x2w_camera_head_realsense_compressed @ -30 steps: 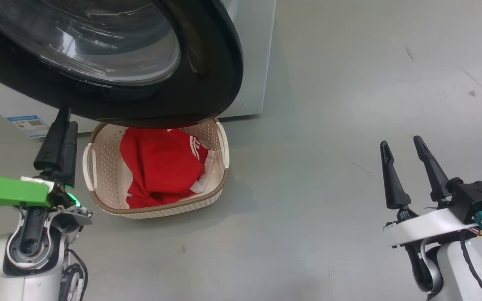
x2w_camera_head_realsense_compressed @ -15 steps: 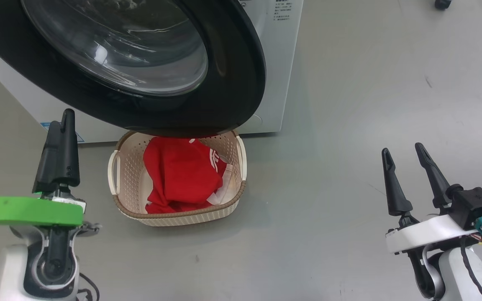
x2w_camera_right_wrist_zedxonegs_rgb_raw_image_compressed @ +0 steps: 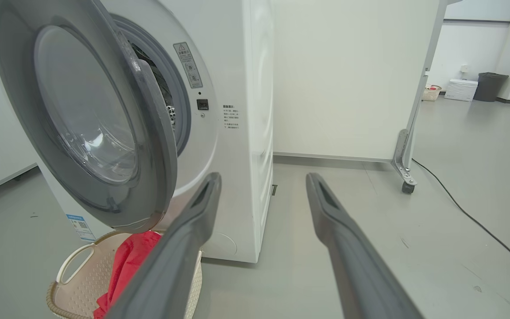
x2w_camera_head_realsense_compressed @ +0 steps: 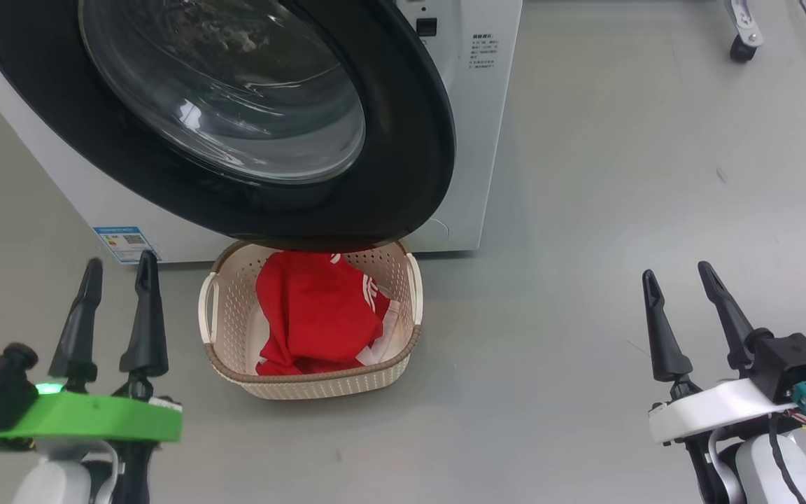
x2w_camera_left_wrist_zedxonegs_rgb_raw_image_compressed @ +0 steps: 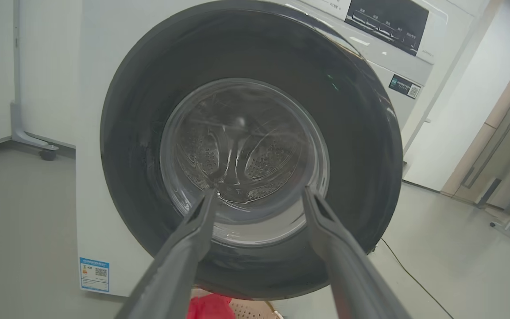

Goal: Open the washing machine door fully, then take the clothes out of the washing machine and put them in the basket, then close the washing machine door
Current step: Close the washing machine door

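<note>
At the lower left of the head view, the left gripper (x2w_camera_head_realsense_compressed: 121, 262) hangs with its two fingers spread wide and nothing between them. It is aimed at the washing machine door (x2w_camera_head_realsense_compressed: 403, 140), probably ready to push it shut. That door stands ajar on the washing machine (x2w_camera_head_realsense_compressed: 487, 105), its black rim overhanging the basket (x2w_camera_head_realsense_compressed: 319, 378), which is parked at the machine's foot to keep drops short. The red clothes (x2w_camera_head_realsense_compressed: 312, 315) lie inside it. Far right, the right gripper (x2w_camera_head_realsense_compressed: 676, 271) is likewise wide apart and empty, well clear.
</note>
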You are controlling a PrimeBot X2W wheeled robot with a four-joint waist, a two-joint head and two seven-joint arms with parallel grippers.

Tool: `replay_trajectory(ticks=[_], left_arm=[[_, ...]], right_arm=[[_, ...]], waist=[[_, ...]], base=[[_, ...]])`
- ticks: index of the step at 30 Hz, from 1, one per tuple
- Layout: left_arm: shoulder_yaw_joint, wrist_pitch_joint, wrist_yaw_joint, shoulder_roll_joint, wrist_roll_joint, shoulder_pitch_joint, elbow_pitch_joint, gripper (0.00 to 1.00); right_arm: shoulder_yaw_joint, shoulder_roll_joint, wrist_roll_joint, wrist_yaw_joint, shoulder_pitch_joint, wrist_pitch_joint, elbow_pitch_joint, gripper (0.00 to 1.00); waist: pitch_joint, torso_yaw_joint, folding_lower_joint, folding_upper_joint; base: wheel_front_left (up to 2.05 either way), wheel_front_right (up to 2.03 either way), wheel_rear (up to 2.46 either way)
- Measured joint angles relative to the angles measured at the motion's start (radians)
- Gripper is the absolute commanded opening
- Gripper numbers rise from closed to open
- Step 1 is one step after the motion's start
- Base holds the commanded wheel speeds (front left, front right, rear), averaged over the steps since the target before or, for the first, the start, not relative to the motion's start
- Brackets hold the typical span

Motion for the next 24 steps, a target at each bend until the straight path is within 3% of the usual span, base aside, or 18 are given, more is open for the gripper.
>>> replay_trajectory(ticks=[4,13,24], left_arm=[[-0.024,-0.009,0.051,0.032,0.096,0.039,0.028,1.00],[-0.086,-0.013,0.156,0.036,0.251,0.104,0.066,1.00],[-0.102,-0.021,0.180,0.022,0.299,0.125,0.075,1.00]], right_arm=[[0.005,0.002,-0.001,0.000,0.012,0.000,0.002,1.00],[0.011,0.010,-0.008,-0.019,0.072,0.000,0.016,1.00],[0.014,0.013,-0.009,-0.028,0.088,0.000,0.011,1.00]], waist=[[-0.018,0.001,0.0000,0.0000],[-0.061,-0.005,0.0000,0.0000],[-0.073,-0.004,0.0000,0.0000]], base=[[0.00,0.00,0.00],[0.00,0.00,0.00],[0.00,0.00,0.00]])
